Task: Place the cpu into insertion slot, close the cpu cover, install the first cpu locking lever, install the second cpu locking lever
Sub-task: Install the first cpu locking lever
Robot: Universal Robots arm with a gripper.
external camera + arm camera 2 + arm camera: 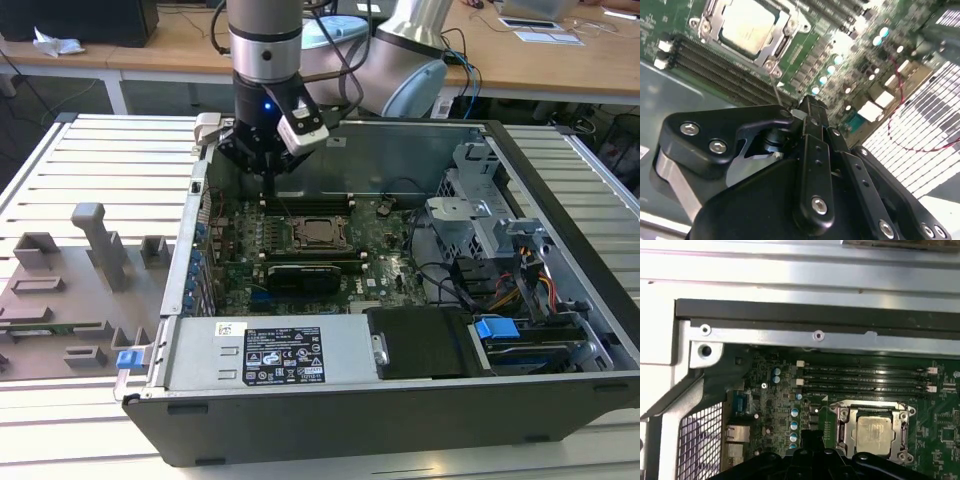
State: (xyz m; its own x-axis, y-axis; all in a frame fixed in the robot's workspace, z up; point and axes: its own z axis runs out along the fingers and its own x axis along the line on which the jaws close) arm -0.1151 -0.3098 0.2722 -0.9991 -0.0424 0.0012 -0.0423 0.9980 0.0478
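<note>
Gripper (268, 172) hovers above the memory slots (865, 380), fingers look pinched together, holding nothing (angle poor). cpu (875, 432) sits in insertion slot (842, 432), cpu cover (902, 437) down around it.

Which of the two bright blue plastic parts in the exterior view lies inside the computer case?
The blue plastic tab on the drive bay, toward the exterior view's right. The other blue clip sits outside the case's corner.

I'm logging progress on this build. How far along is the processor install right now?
Not done yet, by the look of it: the chip sits in the socket with the metal cover frame down around it, but a locking lever still stands up. In hand: nothing that I can see; the gripper hangs above the board near the memory slots. Whether the other locking lever is latched, I cannot tell.
</note>
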